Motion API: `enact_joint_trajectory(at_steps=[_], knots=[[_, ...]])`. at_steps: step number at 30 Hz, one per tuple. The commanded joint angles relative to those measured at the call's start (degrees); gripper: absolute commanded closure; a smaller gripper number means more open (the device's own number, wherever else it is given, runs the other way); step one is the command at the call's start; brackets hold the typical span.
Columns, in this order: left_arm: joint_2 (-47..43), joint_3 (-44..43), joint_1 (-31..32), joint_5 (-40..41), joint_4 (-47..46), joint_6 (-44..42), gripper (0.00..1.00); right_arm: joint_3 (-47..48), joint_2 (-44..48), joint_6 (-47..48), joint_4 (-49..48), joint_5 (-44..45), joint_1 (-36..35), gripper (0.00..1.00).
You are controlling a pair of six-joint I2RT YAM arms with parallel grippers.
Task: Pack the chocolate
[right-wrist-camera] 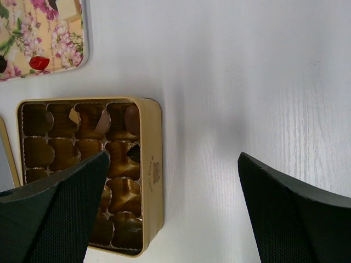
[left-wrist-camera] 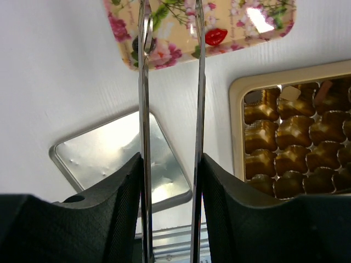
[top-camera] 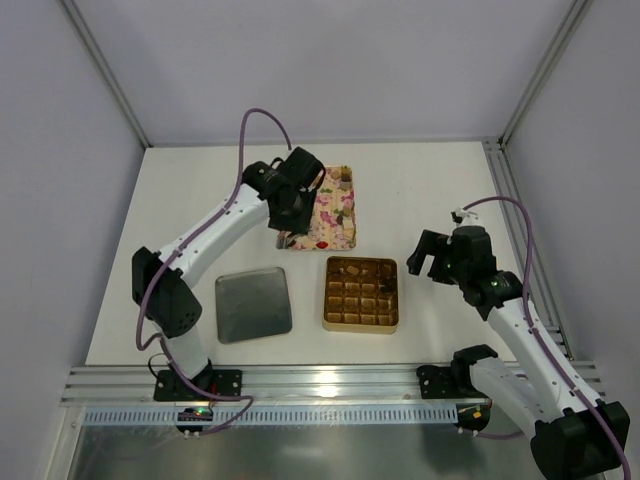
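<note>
Chocolate pieces [top-camera: 346,182] lie at the far end of the pink floral tray [top-camera: 325,235]. A few more sit in the gold gridded box [top-camera: 326,295], among them a dark one [right-wrist-camera: 133,152] and a brown one [right-wrist-camera: 131,117]. My left gripper [top-camera: 289,212] hovers over the tray's near left part, shut on metal tongs [left-wrist-camera: 144,82]. The tong tips stand apart over the tray [left-wrist-camera: 175,22] with nothing between them. A red lip-shaped piece [left-wrist-camera: 215,36] lies beside them. My right gripper [top-camera: 425,258] is open and empty, right of the box [right-wrist-camera: 153,164].
A silver lid [top-camera: 253,303] lies flat left of the gold box and shows in the left wrist view [left-wrist-camera: 109,159]. A metal rail runs along the table's near edge. Frame posts stand at the far corners.
</note>
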State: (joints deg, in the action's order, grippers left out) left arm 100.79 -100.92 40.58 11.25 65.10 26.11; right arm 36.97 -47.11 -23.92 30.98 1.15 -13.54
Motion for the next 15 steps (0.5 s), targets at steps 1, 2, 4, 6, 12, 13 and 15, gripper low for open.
enact_joint_trajectory(at_steps=[1, 2, 4, 6, 12, 13, 15], knots=[[0.0, -0.6, -1.9, 1.1, -1.6, -2.3, 0.55, 2.0, -0.4, 0.9, -2.6, -0.4, -0.1, 0.0], [0.5, -0.9, -3.2, 1.1, -1.9, -2.6, 0.55, 1.9, -0.6, 1.0, -2.6, -0.4, -0.1, 0.0], [2.5, -2.0, -4.4, 1.7, -1.8, -2.8, 0.55, 1.9, -0.6, 1.2, -2.8, -0.4, 0.0, 0.0], [3.8, -2.8, -6.0, 1.2, -2.3, -3.3, 0.55, 1.7, -0.6, 1.4, -2.9, -0.4, 0.0, 0.0], [9.9, -7.2, -8.1, 1.2, -2.3, -4.7, 0.55, 1.5, -1.2, 1.7, -3.3, -0.4, 0.0, 0.0], [10.6, -8.4, -8.4, 1.4, -2.3, -4.8, 0.55, 1.5, -1.1, 1.7, -3.4, -2.3, -0.1, 0.0], [12.4, -9.7, -8.9, 1.7, -1.8, -5.0, 0.55, 1.3, -1.2, 1.6, -3.6, -2.4, 0.0, 0.0]])
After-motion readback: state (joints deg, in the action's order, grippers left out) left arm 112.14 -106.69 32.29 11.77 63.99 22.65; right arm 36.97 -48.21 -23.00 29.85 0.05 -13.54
